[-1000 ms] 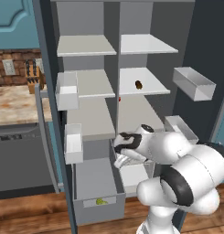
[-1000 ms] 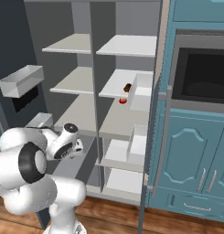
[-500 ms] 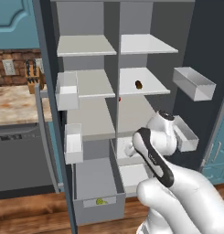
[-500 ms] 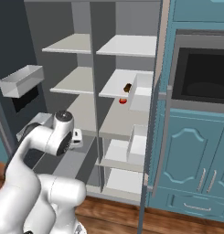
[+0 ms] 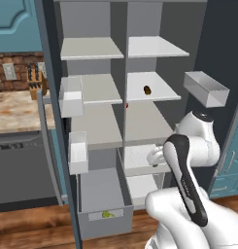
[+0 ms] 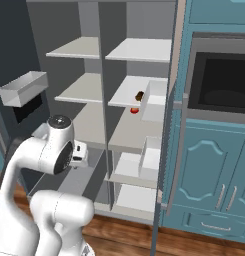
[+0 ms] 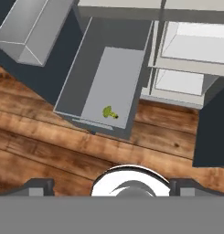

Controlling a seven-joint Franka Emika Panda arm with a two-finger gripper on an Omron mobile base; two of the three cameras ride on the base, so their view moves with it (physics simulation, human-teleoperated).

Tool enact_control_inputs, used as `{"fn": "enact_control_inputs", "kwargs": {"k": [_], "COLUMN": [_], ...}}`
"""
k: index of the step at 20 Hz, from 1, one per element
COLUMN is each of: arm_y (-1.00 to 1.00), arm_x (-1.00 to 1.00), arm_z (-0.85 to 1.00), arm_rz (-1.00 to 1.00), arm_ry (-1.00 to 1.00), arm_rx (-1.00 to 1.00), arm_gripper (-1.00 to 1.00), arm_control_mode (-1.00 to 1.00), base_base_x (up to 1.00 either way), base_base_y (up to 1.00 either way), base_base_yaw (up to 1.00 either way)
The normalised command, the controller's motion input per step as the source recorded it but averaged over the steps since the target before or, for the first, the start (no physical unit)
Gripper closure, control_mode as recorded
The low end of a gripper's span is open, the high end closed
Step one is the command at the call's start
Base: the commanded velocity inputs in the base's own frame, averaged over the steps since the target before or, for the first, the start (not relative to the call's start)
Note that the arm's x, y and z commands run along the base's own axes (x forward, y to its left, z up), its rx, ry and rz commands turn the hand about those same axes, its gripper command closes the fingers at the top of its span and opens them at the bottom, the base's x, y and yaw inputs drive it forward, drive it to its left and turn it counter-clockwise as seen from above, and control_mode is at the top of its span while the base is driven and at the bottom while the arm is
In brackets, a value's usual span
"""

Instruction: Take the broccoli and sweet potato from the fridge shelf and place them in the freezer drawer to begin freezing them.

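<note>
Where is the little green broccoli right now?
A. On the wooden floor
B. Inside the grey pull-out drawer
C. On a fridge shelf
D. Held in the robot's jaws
B. The broccoli lies on the floor of the open freezer drawer, near its front wall; the left base view shows it there too, while the sweet potato sits up on a shelf.

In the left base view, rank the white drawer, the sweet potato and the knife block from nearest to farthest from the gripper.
1. White drawer: right beside the gripper, on its left.
2. Sweet potato: on the fridge shelf above, further back.
3. Knife block: far left, on the counter outside the fridge.
</note>
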Motion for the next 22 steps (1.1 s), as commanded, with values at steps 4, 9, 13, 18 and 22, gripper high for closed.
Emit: {"fn": "enact_control_inputs", "kwargs": {"k": [4, 9, 13, 18, 22], "arm_y": [0.01, 0.04, 0.00, -0.03, 0.00], "arm_x": [-0.50, -0.02, 0.10, 0.02, 0.00], "arm_z": [0.00, -0.12, -0.07, -0.02, 0.00], "arm_rz": [-0.15, -0.03, 0.00, 0.00, 0.00], "arm_ry": [0.00, 0.08, 0.01, 0.00, 0.00], "arm_rx": [0.01, 0.00, 0.00, 0.00, 0.00], "arm_gripper": [-1.00, -1.00, -1.00, -1.00, -1.00], "arm_control_mode": [-1.00, -1.00, -1.00, 1.00, 1.00], "base_base_x": [0.00, 0.00, 0.00, 0.12, 0.40], "base_base_y": [0.00, 0.00, 0.00, -0.44, -0.37], "base_base_yaw": [0.00, 0.00, 0.00, 0.00, 0.01]}}
